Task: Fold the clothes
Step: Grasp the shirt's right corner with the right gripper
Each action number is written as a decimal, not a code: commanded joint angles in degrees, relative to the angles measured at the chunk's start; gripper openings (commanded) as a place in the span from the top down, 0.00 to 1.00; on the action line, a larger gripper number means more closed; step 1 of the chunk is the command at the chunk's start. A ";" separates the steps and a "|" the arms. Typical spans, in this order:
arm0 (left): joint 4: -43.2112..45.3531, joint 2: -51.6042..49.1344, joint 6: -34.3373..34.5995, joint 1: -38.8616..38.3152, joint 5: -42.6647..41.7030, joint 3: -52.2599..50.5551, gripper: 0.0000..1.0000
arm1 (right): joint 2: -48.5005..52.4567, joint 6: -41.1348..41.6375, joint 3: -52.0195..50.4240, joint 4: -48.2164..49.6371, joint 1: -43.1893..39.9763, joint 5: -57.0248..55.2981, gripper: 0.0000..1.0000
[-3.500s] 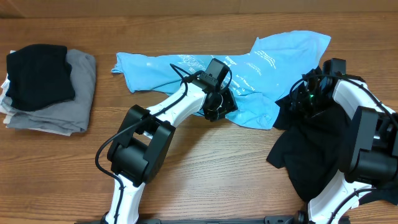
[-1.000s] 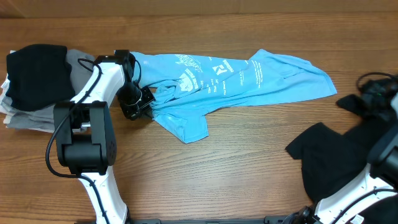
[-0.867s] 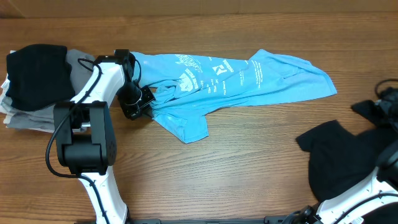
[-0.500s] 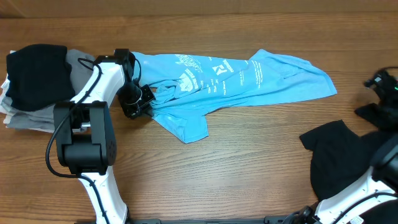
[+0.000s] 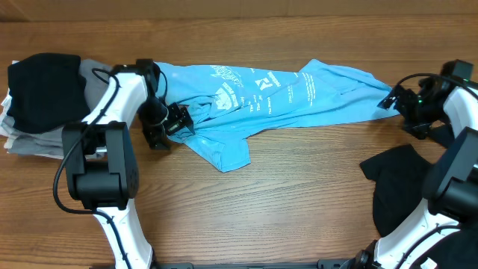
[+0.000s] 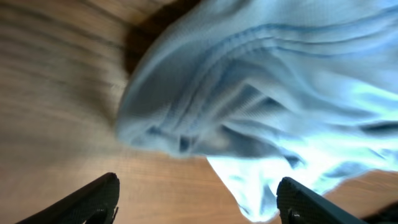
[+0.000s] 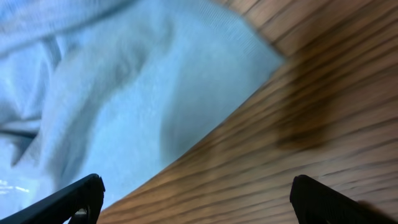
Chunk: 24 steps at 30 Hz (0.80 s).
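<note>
While the left gripper (image 5: 170,125) and right gripper (image 5: 397,100) both stand apart with nothing between the fingers, no fold is underway. Left one sits at the bunched left end of the sky-blue T-shirt (image 5: 284,93), right one just off its right corner. Shirt is stretched across the bench (image 5: 284,209) but rumpled, one flap doubled under its middle. Black garment (image 5: 399,187) is crumpled to the shirt's lower right. Folded stack (image 5: 45,97) left of the shirt looks done. My read: shirt and black piece both remain to fold.
</note>
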<state>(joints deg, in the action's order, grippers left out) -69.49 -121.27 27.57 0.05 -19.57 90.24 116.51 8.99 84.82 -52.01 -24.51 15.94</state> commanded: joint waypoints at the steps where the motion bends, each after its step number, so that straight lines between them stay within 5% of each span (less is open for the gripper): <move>1: -2.43 1.95 -1.42 -0.04 -1.40 5.20 0.21 | -1.46 -0.50 -0.24 -0.09 0.50 -2.21 0.00; 14: 4.55 1.88 15.85 -10.12 9.44 -5.03 0.24 | -1.46 -0.52 -0.24 -1.22 0.44 -2.40 0.00; 24: 9.99 1.66 19.43 -10.10 12.59 -5.03 0.26 | -1.46 -1.77 -0.24 -1.29 0.44 -2.45 0.00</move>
<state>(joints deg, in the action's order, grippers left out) -59.55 -120.42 45.10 -10.26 -9.10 85.45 116.51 8.60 84.73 -53.43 -23.92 14.11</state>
